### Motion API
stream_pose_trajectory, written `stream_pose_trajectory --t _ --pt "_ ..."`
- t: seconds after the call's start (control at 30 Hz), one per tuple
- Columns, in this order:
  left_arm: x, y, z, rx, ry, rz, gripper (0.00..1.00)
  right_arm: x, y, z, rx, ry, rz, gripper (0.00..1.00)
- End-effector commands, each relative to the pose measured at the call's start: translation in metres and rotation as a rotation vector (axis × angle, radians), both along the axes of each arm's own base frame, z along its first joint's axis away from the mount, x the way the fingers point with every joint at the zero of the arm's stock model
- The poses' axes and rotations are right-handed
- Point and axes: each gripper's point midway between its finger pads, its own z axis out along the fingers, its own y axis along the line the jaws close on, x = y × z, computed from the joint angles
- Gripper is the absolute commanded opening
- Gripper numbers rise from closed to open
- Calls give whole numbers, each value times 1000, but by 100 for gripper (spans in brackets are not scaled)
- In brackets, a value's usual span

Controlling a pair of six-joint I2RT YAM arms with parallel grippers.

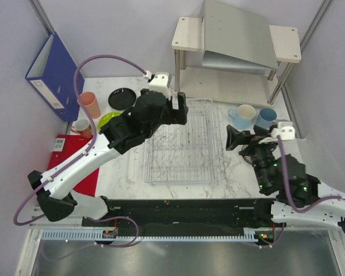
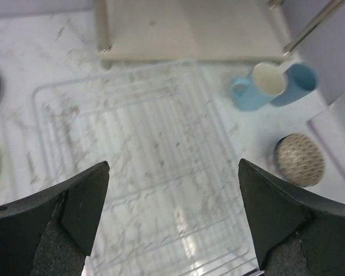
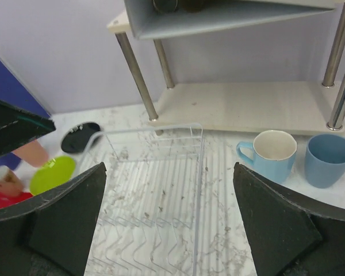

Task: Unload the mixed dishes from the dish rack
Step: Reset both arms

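The dish rack [image 1: 178, 144] is a see-through tray with a wire grid, and its grid shows bare in every view. My left gripper [image 1: 181, 109] hangs open over its far left part, with only the dish rack [image 2: 138, 149] between the fingers. My right gripper [image 1: 234, 138] is open just right of the rack, facing the dish rack [image 3: 155, 195]. Left of the rack lie a black plate [image 1: 123, 99] and a lime-green plate [image 1: 108, 119], beside a salmon-pink cup [image 1: 89, 104] and a pink mug [image 1: 82, 127]. Two light-blue cups [image 1: 243, 117] [image 1: 267, 117] stand to the right. A brown-white patterned bowl [image 2: 299, 160] sits near them.
A beige two-tier shelf [image 1: 236, 40] stands behind the rack. A blue binder [image 1: 52, 75] leans on the left wall, and a red mat [image 1: 75, 164] lies below the pink mug. The black base rail [image 1: 184, 213] runs along the near edge.
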Motion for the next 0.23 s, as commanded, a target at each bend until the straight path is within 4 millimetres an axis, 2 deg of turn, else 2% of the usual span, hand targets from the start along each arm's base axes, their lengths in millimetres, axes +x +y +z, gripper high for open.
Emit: stream_pose_trajectory --t 0.0,0.03,0.07,0.1,0.17,0.2 --pt "-27 69 -91 232 188 187 99 7 28 -22 -101 38 -1 98" --pt "-33 76 -105 239 196 190 99 9 38 -25 -116 42 8 98" --pt "-39 84 -99 207 183 191 99 9 45 -26 -117 43 30 98" --pt "-44 89 -108 215 194 189 99 10 49 -28 -121 44 39 98" --pt "-52 94 -105 192 190 165 99 9 64 -33 -133 47 88 98" --pt "-56 97 -111 202 199 150 99 9 68 -35 -135 48 102 98"
